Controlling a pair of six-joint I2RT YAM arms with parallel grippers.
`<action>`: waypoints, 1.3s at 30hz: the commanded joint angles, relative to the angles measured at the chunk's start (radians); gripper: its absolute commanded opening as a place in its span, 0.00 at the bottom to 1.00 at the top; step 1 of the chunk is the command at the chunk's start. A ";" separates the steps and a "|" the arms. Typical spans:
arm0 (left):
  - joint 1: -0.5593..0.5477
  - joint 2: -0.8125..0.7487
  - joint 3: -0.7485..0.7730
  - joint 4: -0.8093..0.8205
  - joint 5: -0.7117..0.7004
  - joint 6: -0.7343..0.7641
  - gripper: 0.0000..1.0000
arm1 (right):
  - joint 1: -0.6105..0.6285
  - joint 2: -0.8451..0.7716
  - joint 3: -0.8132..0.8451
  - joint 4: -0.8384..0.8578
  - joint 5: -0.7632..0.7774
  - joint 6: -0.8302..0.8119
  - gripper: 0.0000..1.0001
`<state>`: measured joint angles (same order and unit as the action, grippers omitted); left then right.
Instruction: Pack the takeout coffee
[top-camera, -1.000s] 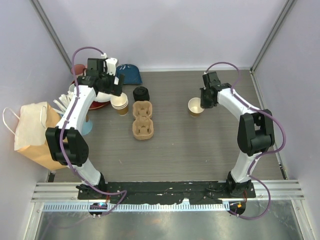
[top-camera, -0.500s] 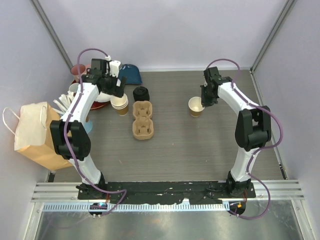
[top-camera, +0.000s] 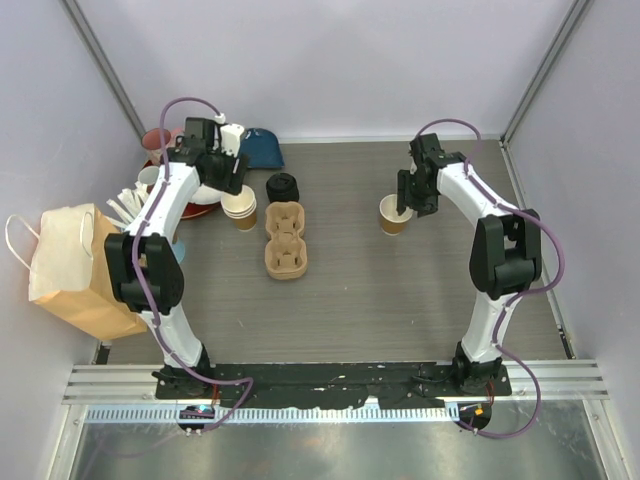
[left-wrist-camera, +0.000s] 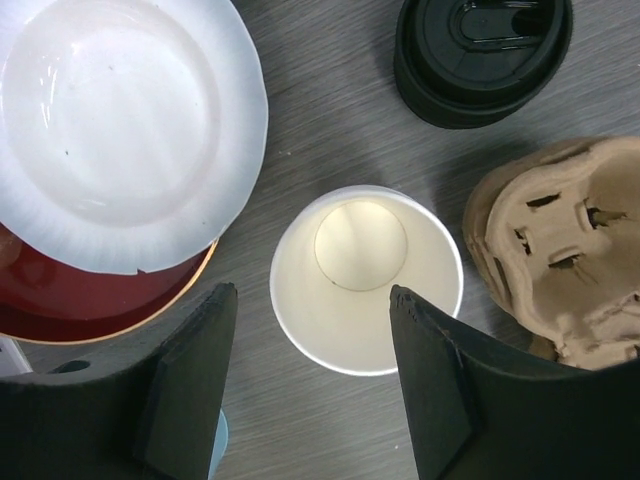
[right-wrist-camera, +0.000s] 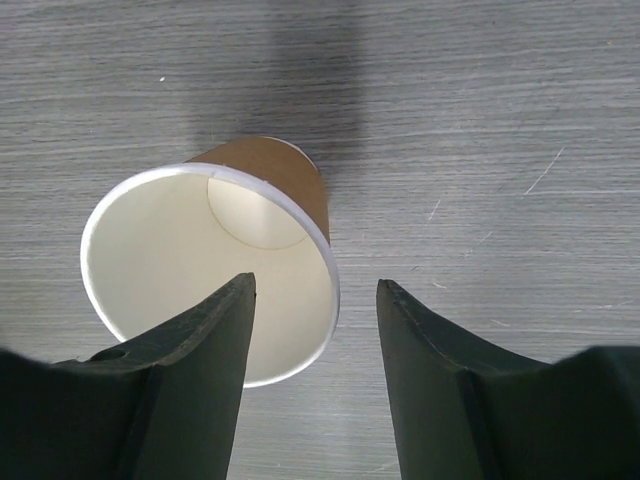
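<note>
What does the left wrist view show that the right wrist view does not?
Only the left wrist view: a white plate on a red plate, black lids and a cardboard cup carrier around the left cup. Only the right wrist view: the right cup with its tan outer wall showing, alone on the table. Both: an empty, lidless paper cup below an open pincer, the left pincer and the right pincer.
</note>
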<state>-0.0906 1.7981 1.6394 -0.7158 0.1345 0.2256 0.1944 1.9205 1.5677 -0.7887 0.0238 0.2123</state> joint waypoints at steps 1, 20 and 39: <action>0.012 0.058 0.056 0.012 -0.025 0.034 0.65 | 0.007 -0.112 0.048 -0.003 -0.002 -0.005 0.58; 0.011 0.103 0.079 0.021 -0.050 0.057 0.10 | 0.007 -0.195 0.006 -0.015 0.007 -0.017 0.57; 0.069 0.029 0.120 -0.062 0.077 0.000 0.00 | 0.019 -0.253 0.017 -0.038 -0.004 -0.019 0.57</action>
<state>-0.0559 1.8862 1.7004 -0.7612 0.1379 0.2615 0.2028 1.7229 1.5669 -0.8127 0.0242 0.2066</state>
